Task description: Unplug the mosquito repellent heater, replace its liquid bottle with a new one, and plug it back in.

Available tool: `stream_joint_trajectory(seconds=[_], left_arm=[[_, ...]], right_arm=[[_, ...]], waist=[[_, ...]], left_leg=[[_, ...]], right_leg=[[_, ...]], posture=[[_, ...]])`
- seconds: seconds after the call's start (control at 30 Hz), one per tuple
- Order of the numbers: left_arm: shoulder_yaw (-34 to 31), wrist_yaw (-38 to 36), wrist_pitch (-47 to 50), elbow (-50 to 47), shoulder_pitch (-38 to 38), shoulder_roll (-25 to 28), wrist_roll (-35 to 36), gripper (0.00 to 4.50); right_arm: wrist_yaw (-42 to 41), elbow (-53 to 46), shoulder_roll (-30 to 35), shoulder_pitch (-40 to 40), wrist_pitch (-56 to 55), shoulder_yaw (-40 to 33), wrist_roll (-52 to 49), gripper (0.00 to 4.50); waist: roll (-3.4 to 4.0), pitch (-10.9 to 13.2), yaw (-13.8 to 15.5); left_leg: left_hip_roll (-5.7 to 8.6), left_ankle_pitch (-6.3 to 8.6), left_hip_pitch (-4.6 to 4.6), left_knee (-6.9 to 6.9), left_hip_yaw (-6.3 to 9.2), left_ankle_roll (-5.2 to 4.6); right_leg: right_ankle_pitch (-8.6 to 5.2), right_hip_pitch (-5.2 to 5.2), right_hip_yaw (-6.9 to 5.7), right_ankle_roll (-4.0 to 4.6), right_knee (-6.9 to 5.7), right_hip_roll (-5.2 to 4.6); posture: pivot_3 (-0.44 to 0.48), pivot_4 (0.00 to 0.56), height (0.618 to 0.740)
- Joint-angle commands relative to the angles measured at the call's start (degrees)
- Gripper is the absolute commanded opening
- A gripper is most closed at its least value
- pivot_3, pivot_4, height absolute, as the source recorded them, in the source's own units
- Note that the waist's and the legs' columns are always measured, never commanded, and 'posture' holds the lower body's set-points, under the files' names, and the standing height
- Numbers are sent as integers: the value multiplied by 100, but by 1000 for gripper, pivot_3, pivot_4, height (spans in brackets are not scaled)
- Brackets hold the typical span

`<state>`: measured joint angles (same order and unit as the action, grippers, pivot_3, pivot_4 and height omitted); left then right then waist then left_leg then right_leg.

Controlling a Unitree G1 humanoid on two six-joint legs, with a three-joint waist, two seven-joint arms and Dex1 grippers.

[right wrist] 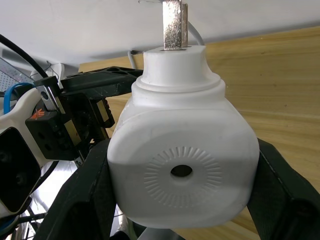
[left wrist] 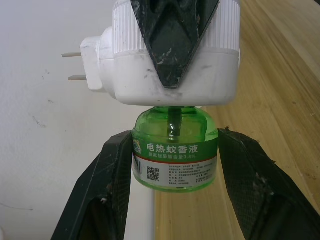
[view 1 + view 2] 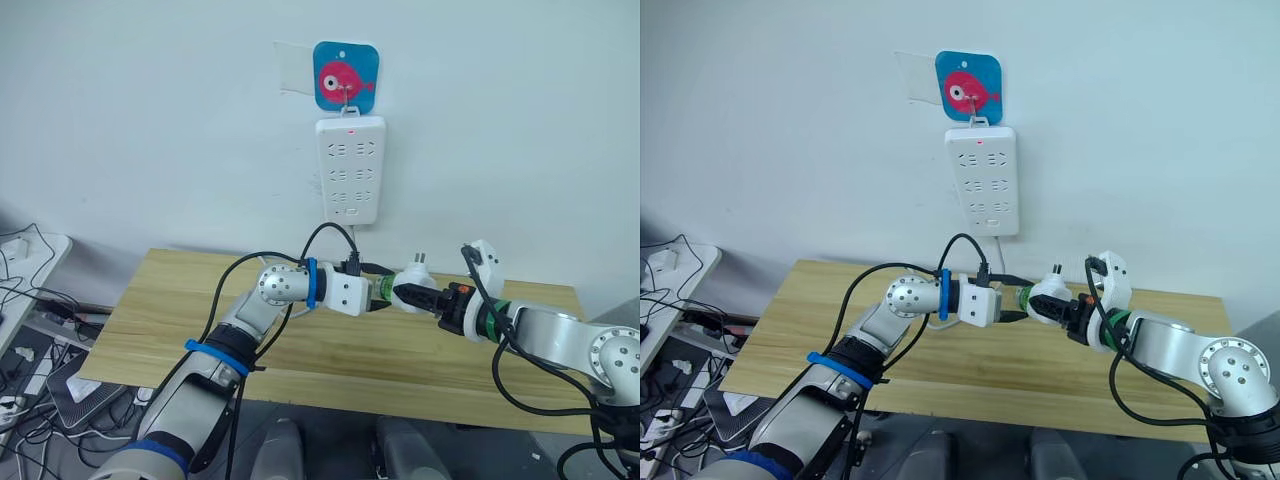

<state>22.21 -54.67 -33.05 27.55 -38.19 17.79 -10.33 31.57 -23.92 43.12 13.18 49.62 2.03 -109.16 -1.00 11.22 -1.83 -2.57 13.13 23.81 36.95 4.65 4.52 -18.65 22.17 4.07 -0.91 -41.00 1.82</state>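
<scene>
1. The right end effector [image 1: 175, 200] is gripping the mosquito repellent heater [image 1: 182, 160], its two black fingers [image 1: 85, 200] pressing on opposite sides of the white body, with the round vent hole facing the wrist camera and the metal prongs pointing up.
2. The left end effector [image 2: 175, 185] is pinching the green liquid bottle [image 2: 175, 155], one finger [image 2: 112, 185] on each side of its labelled body; the bottle's neck is sitting in the heater's underside.
3. Heater and bottle are hanging in the air between the two end effectors, above the wooden tabletop [image 3: 180, 310], unplugged.
4. Further out, the white power strip [image 3: 350, 170] is hanging on the wall under a blue fish sticker [image 3: 346, 77], well above the heater.
</scene>
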Motion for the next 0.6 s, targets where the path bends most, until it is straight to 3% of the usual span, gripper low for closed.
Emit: stream_joint_trajectory(seconds=[0.03,0.1,0.27,0.43,0.6], left_arm=[[54,-16,12,-218,-17,-52,139,2235],[36,7,22,-183,-36,-68,147,2235],[-41,131,-63,19,-92,-104,195,2235],[-215,237,143,107,-35,-229,529,2235],[-635,190,1024,-17,282,-693,1467,2235]], right_arm=[[58,-231,-88,194,-151,26,-182,2973],[40,-236,-84,249,-130,41,-124,2973],[-438,-393,42,310,2,-67,228,4466],[-896,-928,216,-69,-165,-411,1099,4466],[-1475,-1699,-57,-675,-666,-580,2543,4466]], waist=[[0,0,-2],[0,0,-1],[0,0,6],[0,0,11],[1,0,-3]], left_leg=[[0,0,0,0,-1,0],[0,0,0,0,0,0],[0,0,1,0,0,0],[0,0,3,0,1,0],[-1,0,2,0,1,0]], right_leg=[[0,0,0,0,0,0],[0,1,0,0,0,0],[0,1,0,0,2,0],[0,2,-1,0,2,0],[-1,2,-2,-1,3,0]], posture=[[25,168,740],[25,168,740],[18,169,740],[12,167,740],[-10,165,740]])
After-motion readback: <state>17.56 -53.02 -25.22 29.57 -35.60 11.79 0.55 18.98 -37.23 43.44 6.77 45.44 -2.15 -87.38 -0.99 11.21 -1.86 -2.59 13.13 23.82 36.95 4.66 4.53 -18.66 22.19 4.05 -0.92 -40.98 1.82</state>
